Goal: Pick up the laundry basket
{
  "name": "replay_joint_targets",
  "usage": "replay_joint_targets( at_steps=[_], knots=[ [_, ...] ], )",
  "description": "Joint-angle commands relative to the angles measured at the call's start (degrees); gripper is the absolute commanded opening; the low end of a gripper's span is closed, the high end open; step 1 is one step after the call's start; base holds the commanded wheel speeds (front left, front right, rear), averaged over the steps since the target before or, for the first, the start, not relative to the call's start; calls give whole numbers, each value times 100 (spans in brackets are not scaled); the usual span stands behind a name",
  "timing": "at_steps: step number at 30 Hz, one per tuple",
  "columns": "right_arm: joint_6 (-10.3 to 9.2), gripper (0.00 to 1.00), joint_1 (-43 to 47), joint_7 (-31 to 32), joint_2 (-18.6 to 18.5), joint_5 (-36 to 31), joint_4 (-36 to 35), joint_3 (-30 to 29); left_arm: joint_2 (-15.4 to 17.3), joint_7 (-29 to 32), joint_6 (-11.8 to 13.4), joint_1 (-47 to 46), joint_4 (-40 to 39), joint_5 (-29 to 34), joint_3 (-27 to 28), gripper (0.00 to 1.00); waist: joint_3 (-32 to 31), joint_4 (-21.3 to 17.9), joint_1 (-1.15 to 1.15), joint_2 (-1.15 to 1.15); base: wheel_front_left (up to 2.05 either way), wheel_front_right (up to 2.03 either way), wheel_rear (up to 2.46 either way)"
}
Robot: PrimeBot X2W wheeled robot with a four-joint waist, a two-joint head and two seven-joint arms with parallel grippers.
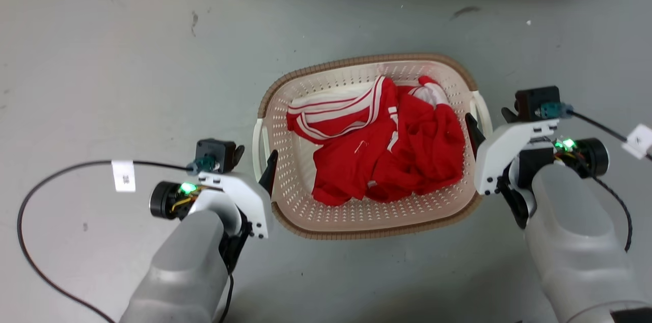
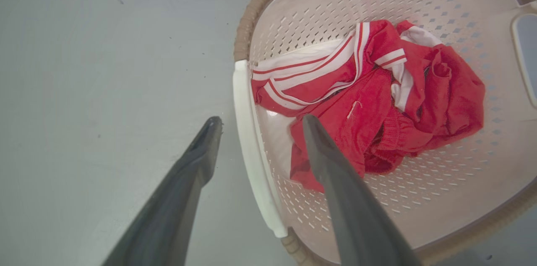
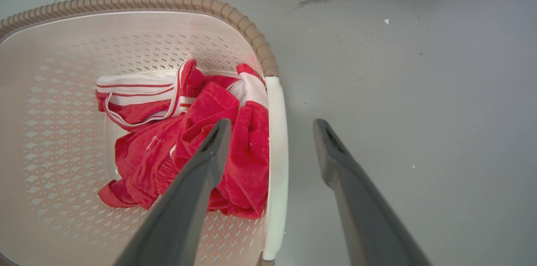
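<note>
Left gripper [image 2: 261, 120], right gripper [image 3: 272, 123] pointing down, jaws spread, each straddling laundry basket [image 1: 356, 217] handle; contact unclear.

- Basket [image 1: 291, 165] was cream, dotted with small holes; brown woven-look rim [image 1: 356, 61], white handles [image 2: 248, 131].
- Clothes [image 1: 407, 160] were red with white stripes.
- Floor [image 1: 102, 83] was plain grey.
- Fingers [image 2: 344, 199] were dark grey.

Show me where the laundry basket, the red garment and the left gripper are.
laundry basket [image 1: 356, 235], head view, on its brown near rim.
red garment [image 1: 423, 155], head view, on the middle of the cloth.
left gripper [image 2: 261, 119], left wrist view, midway between its fingertips.
</note>
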Motion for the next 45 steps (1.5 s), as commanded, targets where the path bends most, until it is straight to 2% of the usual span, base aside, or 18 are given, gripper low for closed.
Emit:
replay_joint_targets(
  at_steps=[1, 11, 16, 21, 22, 30, 31, 32, 40, 45],
  knots=[
    [-4, 100, -176, 55, -3, -82, 112, 4, 38, 23, -7, -163, 40, -103, -106, 100, 125, 54, -1, 0, 0, 0, 0],
    [-4, 100, -964, 764, -4, -511, 964, -147, 175, 334, -2, -766, 245, -826, -1059, 100, 596, 152, -1, 0, 0, 0, 0],
    [-4, 100, -1222, 1089, -4, -785, 1164, -413, 180, 791, -2, -955, 259, -1404, -1401, 100, 780, 202, -1, 0, 0, 0, 0],
    [-4, 100, -1369, 1194, -4, -996, 1246, -627, 309, 1072, -1, -1099, 96, -1864, -1800, 100, 870, 225, -1, 0, 0, 0, 0],
    [-4, 100, -1445, 1191, -3, -1056, 1294, -648, 359, 1078, -2, -1158, 60, -2066, -2011, 100, 912, 242, -1, 0, 0, 0, 0],
    [-4, 100, -1583, 1152, -3, -963, 1462, -653, 381, 994, -1, -1298, 106, -2484, -2513, 100, 960, 292, -1, 0, 0, 0, 0],
    [-4, 46, -1597, 1188, -4, -933, 1497, -650, 383, 976, -2, -1307, 105, -2527, -2574, 0, 964, 299, -1, 0, 0, 0, 0],
    [-4, 0, -1607, 1191, -3, -920, 1528, -626, 373, 995, -2, -1283, 85, -2583, -2658, 0, 965, 302, -1, 0, 0, 0, 0],
    [5, 0, -1552, 1228, 7, -892, 1652, -466, 482, 970, -16, -1332, -7, -2961, -3156, 0, 905, 290, -1, 0, 0, 0, 0],
    [5, 0, -1435, 1355, 0, -849, 1725, -465, 670, 1042, -16, -1337, -61, -3201, -3471, 0, 665, 211, -1, 0, 0, 0, 0]
  ],
)
